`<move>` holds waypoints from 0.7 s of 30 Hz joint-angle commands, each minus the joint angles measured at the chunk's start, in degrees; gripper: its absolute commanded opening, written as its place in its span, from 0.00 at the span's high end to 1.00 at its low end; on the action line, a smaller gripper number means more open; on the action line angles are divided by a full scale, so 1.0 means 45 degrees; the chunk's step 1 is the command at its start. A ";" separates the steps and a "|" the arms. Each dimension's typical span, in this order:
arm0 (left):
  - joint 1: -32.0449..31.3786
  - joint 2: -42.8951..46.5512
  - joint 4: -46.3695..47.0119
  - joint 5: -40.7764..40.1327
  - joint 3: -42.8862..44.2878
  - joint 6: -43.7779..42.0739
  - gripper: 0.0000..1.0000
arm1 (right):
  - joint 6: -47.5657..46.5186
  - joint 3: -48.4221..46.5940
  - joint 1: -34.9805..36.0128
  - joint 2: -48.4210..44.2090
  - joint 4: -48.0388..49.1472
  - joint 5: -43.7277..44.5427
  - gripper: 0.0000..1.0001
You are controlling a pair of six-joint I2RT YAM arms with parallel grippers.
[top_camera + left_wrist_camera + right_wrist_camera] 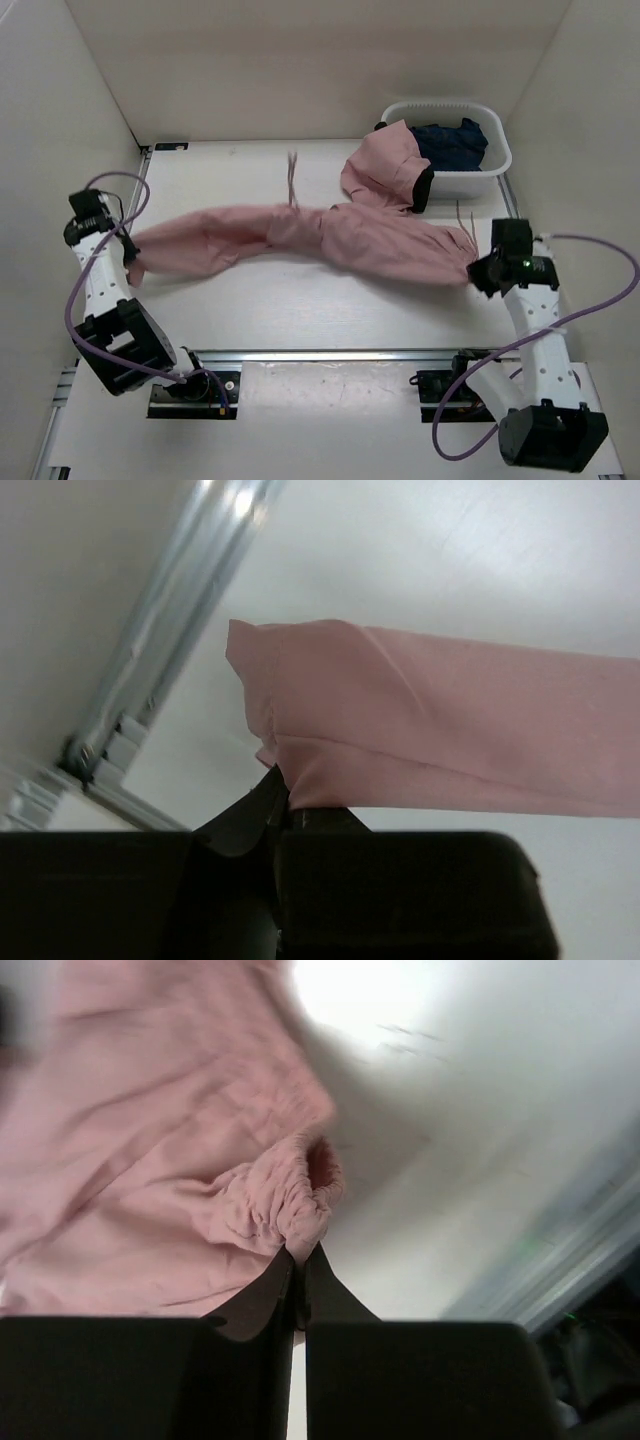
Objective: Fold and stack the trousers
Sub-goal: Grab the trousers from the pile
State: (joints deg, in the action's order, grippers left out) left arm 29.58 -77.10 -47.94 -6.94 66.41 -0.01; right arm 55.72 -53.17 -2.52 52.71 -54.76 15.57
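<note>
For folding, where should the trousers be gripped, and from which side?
Best by the ends: the hem from the left, the gathered waistband from the right. The trousers lie stretched sideways across the table, so both ends face outward.

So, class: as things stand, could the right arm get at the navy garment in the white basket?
Probably not yet: the right gripper is shut on the trousers, so it has no free jaws. Otherwise the navy garment lies mostly uncovered in the basket on its side.

The trousers (450,740) run off my left wrist view's right edge. Overhead they hide part of the navy garment (455,143) in the basket (500,160).
</note>
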 commanded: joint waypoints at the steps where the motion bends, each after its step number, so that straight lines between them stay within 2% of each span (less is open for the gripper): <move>1: 0.0455 0.1018 0.1060 -0.0236 -0.2305 0.0002 0.86 | 0.1735 0.2174 -0.0181 -0.1417 -0.1363 0.1090 1.00; 5: 0.0944 0.1430 0.2604 -0.0644 -0.4715 0.0002 0.86 | 0.3568 0.4448 -0.0298 -0.2647 -0.1852 0.1207 1.00; 10: 0.2075 0.1781 0.3056 -0.0354 -0.5305 0.0002 0.86 | 0.3964 0.5057 -0.0298 -0.3080 -0.1971 0.2026 1.00; 12: 0.2195 0.1782 0.3056 -0.0236 -0.4760 0.0002 0.86 | 0.3964 0.4746 -0.0298 -0.2535 -0.1971 0.2299 1.00; 16: 0.2352 0.1178 0.3056 0.0600 -0.2985 0.0002 0.86 | 0.2525 0.3342 -0.0416 -0.1152 -0.1309 0.2614 1.00; 21: 0.2352 0.0104 0.3056 0.2360 0.1154 0.0002 0.86 | 0.0452 -0.0405 -0.1991 0.0784 -0.0643 0.3004 1.00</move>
State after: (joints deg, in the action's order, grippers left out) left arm 39.81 -76.42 -38.50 -1.28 63.02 -0.03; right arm 64.20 -46.28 -7.46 53.67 -61.49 23.73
